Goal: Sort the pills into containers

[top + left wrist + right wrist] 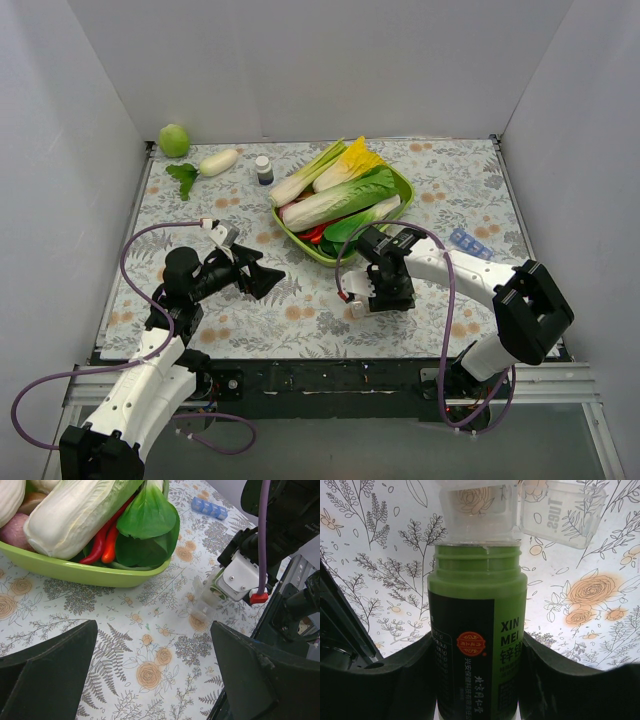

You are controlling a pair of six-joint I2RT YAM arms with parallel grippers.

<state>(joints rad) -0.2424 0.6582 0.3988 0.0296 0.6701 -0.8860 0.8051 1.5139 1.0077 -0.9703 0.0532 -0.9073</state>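
**Clerk:** What did the overhead view show?

**Inspector:** The right end effector (378, 295) was low over the counter (300, 325), just in front of the green tray (404, 186). What it gripped could not be made out from above. The left end effector (258, 277) was fully open and empty, well apart to the left.

**Clerk:** And the left wrist view?

**Inspector:** The clear pill strip (202, 605) lay on the counter just beyond the right end effector's tip, on the side facing the left arm.

**Clerk:** The right wrist view?

**Inspector:** The fingers were part-open and clamped on a green bottle (477, 645), which was uncapped. Its mouth pointed straight at the strip, touching or nearly so; I could not tell which. The strip's long axis ran along the bottle's. One lid (560, 517) was open. No pills were visible. In my judgement the right arm was the nearer, and any pour would depend on the bottle mouth lining up with one compartment.
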